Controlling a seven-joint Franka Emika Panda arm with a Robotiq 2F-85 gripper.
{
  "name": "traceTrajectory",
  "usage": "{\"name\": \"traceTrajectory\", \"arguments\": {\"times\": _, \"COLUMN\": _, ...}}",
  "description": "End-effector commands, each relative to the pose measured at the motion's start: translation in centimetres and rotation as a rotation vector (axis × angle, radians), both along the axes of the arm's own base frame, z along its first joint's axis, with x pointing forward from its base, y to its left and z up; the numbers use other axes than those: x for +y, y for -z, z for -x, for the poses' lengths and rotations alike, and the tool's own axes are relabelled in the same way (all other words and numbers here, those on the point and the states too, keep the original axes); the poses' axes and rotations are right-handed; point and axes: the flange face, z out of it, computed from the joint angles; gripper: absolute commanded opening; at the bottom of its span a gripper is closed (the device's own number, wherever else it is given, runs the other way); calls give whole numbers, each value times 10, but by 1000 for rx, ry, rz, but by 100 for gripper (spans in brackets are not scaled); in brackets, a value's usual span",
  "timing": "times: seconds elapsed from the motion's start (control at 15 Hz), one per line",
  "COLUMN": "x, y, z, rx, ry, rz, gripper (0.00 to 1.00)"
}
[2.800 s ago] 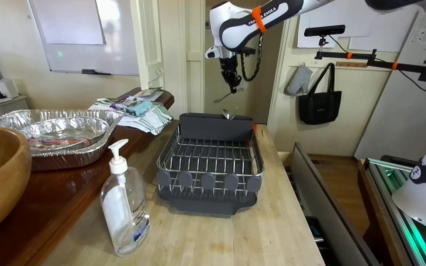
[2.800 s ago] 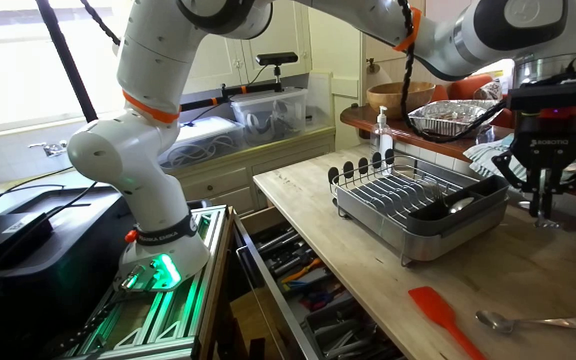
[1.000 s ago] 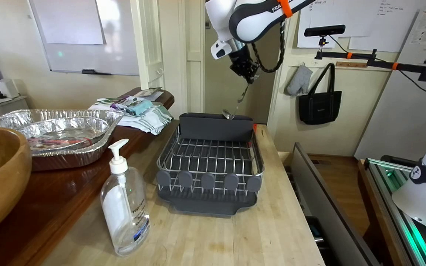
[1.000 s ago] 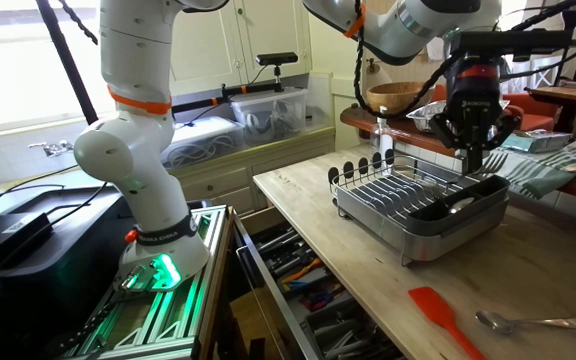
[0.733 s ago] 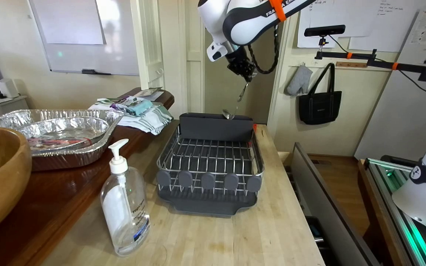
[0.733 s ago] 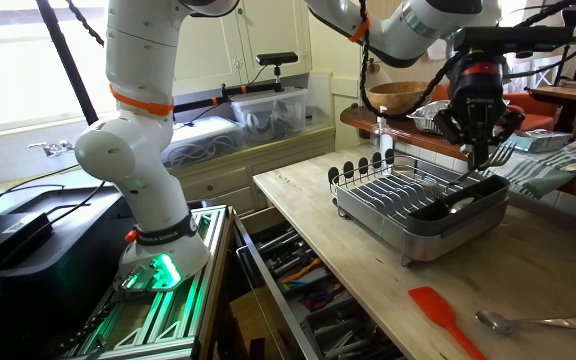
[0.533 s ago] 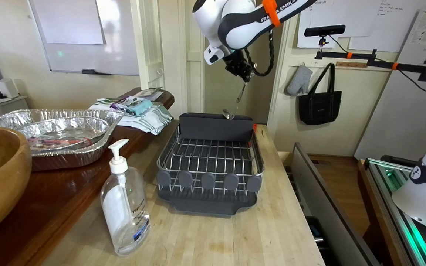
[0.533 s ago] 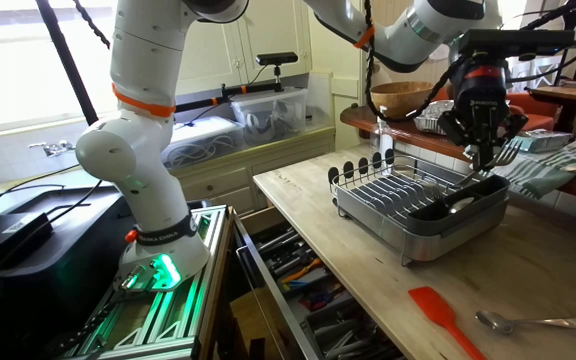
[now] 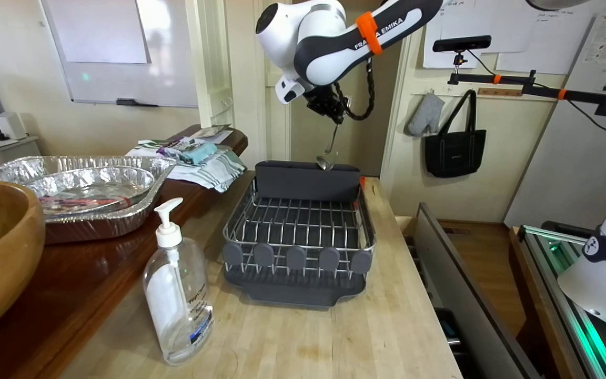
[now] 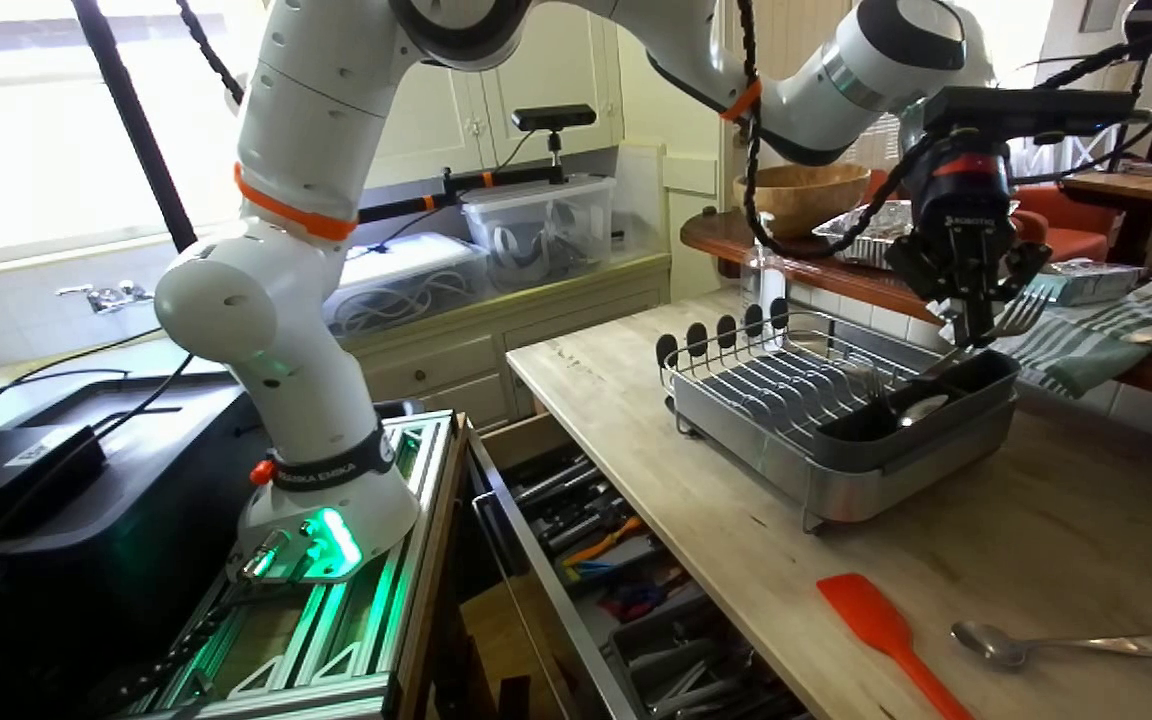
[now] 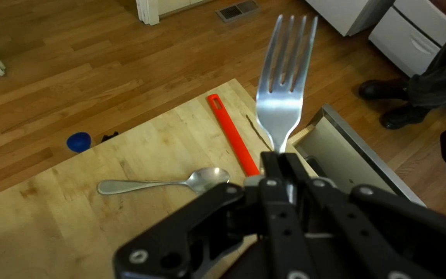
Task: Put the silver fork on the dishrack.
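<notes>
The silver fork is pinched near its neck between my gripper's closed fingertips. Its tines point away from the fingers in the wrist view. In an exterior view my gripper is over the dishrack's cutlery caddy. There the fork's tines stick out to the right, and its handle slants down left toward the caddy. The handle also hangs below the gripper in an exterior view. The dark grey dishrack stands on the counter, also seen here. I cannot tell whether the handle touches the caddy.
A spoon and another utensil lie in the caddy. A red spatula and a loose spoon lie on the counter. A soap bottle stands near the rack. An open drawer runs along the counter edge.
My gripper has moved from beside the rack to over the caddy and turned, so the fork's handle now points down. Over the last second it has lowered with the fork still held.
</notes>
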Motion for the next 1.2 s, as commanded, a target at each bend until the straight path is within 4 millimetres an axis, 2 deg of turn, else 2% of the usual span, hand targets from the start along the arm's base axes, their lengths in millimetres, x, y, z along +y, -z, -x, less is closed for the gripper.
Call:
{"name": "traceTrajectory", "arguments": {"times": 0.0, "x": 15, "y": 6, "z": -7, "rx": 8, "ry": -14, "rz": 29, "gripper": 2}}
{"name": "traceTrajectory", "arguments": {"times": 1.13, "x": 59, "y": 56, "z": -21, "rx": -36, "ry": -41, "rz": 135, "gripper": 2}}
